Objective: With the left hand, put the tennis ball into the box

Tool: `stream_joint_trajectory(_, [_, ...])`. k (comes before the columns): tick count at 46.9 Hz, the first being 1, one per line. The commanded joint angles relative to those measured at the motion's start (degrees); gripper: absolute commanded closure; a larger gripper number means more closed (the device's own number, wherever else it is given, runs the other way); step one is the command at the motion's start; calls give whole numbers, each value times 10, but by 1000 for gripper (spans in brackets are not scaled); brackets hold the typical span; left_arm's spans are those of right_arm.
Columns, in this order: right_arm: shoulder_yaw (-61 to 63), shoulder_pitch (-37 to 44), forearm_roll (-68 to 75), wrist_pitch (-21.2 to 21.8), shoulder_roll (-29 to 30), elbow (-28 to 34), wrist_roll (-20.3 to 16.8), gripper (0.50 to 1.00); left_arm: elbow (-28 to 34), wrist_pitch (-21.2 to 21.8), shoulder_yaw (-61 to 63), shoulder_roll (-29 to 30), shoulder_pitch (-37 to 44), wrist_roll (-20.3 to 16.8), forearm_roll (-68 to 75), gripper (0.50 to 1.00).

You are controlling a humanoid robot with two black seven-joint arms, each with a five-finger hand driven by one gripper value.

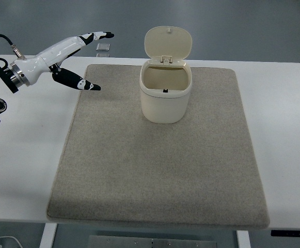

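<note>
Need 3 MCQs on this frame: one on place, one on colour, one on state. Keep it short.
1. Where does the cream bin stand?
A. on the far part of the grey mat
B. on the bare white table
C. on the floor

2. What colour is the mat?
A. blue
B. grey-beige
C. black

3. What state is the left hand in?
A. shut on a ball
B. curled into a fist
C. open, holding nothing

Answers:
1 A, the bin sits on the mat near its far edge, lid flipped up.
2 B, the mat is a grey-beige felt.
3 C, the fingers are spread over the mat's far-left corner, and no ball is visible anywhere.
</note>
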Motion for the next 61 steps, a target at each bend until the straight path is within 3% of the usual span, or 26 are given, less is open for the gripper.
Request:
stream_joint_trajectory(1, [0, 0, 0, 0, 0, 0, 0, 562, 25, -44, 2, -4, -6, 0, -73, 508])
stream_joint_trajectory(11, [0, 0, 0, 0, 0, 0, 0, 562, 93, -175, 2, -12, -27, 2, -287, 508])
stream_joint_trajectory(16, [0, 0, 0, 0, 0, 1, 0, 562, 122, -240, 0, -16, -29, 20, -355, 508])
stream_joint_trajectory(24, [-1, 0, 0, 0, 0, 0, 0, 562, 139, -299, -5, -28, -33, 85, -433, 508])
stream_joint_trajectory(29, [0, 0, 0, 0, 0, 0, 0, 562, 155, -337, -6, -29, -34, 149, -506, 508])
stream_joint_trajectory(42, [-1, 0, 0, 0, 0, 0, 0, 562, 209, -361, -18, -49, -35, 301, -647, 508])
stream_joint_trajectory(47, [0, 0, 0, 0, 0, 0, 0, 562, 231, -404, -24, -53, -34, 331, -685, 508])
stream_joint_trajectory(53, [0, 0, 0, 0, 0, 0, 0, 562, 260, -404, -26, -63, -34, 353, -729, 508])
stream_joint_trajectory(61, [0, 0, 1, 0, 0, 3, 0, 562, 270, -404, -27, -69, -34, 353, -735, 508])
